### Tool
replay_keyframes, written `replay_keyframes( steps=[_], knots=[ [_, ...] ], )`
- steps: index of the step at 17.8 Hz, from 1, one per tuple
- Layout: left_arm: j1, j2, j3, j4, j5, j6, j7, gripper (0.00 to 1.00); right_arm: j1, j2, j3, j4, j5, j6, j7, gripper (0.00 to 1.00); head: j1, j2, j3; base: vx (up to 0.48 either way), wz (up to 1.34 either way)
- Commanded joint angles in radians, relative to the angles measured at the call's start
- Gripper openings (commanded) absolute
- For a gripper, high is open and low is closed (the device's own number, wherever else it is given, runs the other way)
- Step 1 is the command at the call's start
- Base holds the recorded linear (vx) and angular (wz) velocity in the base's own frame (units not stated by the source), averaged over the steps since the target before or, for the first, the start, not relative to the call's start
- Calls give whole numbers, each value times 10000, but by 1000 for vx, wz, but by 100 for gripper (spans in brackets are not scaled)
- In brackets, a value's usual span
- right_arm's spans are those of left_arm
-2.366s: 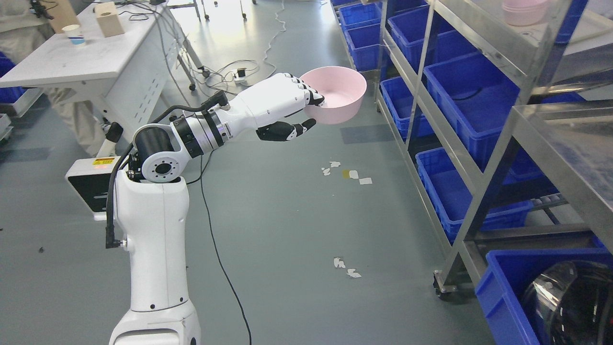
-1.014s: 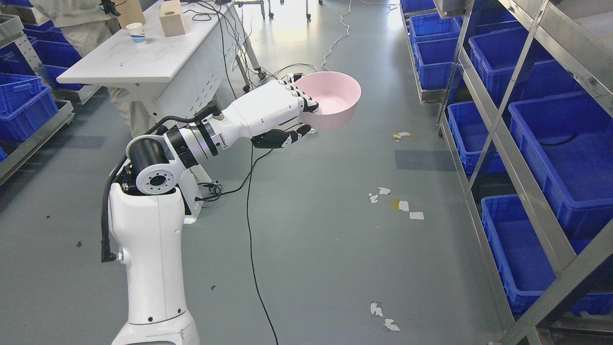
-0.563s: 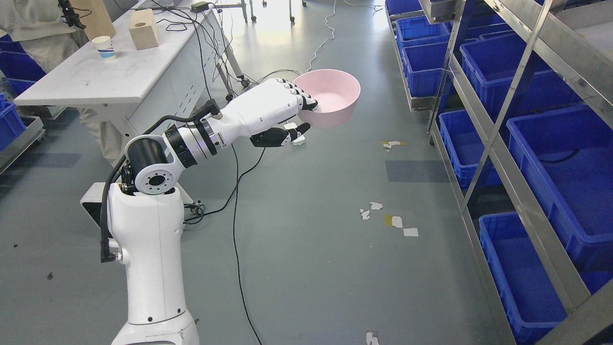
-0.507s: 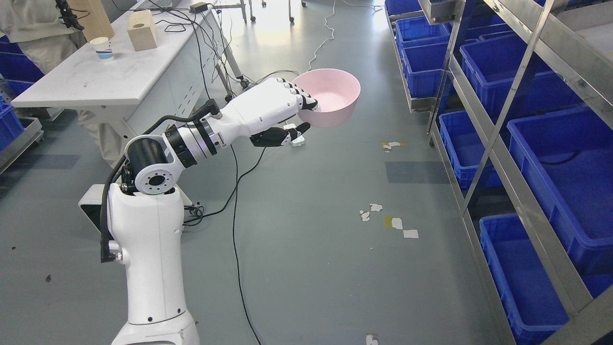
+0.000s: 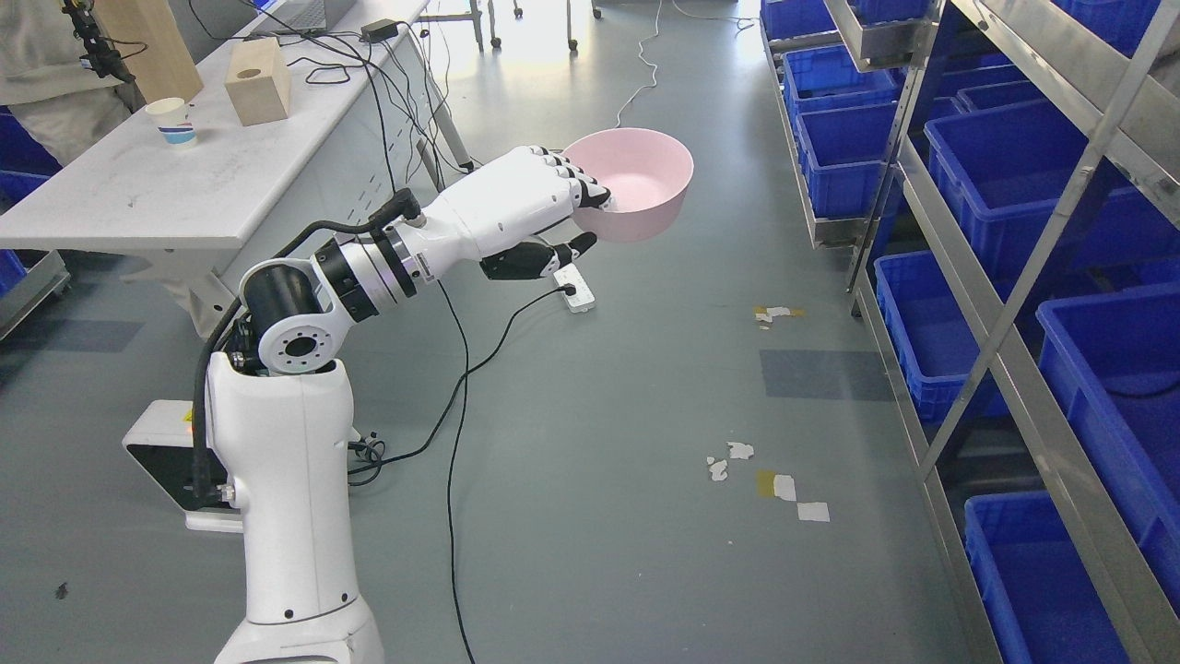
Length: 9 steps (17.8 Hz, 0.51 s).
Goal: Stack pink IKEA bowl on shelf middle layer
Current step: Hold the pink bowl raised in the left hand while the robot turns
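Left hand (image 5: 539,207) clamped on the near rim of the pink bowl (image 5: 636,195), fingers (image 5: 576,178) hooked over the edge and thumb tucked beneath, bowl carried upright and empty above the grey floor (image 5: 599,516), out at the end of the raised white arm. No right hand anywhere in frame. Whole scene swung since the frames of the past two seconds: steel shelf (image 5: 1005,277) with its blue bins (image 5: 1014,175) slid toward the right edge, white table (image 5: 184,184) and a white power strip (image 5: 576,288) on the floor brought further into view, while hand and bowl sit in much the same spot of the picture, grip unchanged. Read as a turn of the camera and base rather than any move of the furniture. Earliest frame alone showing other pink bowls on an upper shelf level; none visible now, so the stacking spot apparently out of view and the carry judged to be mid-transit, placement not yet begun. Likely in need of a re-approach toward the rack before any reach, with the shelf uprights and crossbars a probable snag for the bowl's rim. On the table, a paper cup (image 5: 171,122) with a blue band, a wooden block (image 5: 256,81) with a round hole, trailing black cables; a person partly seen at the upper left. No brand mark legible on the bowl; a small label on the base unit at lower left too small to read.
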Motion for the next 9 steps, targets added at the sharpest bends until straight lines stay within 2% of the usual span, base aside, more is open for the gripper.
replay_keyframes(
  steps=[1,9],
  knots=[
    [-36,175,44,-8,-14,-3,1,3,32,-175,0,-175,0,-8,1,100,0,0,0,314,104],
    [10,175,14,-8,-14,-3,108,3,32,-175,0,-175,0,-8,1,100,0,0,0,286,166]
  ],
)
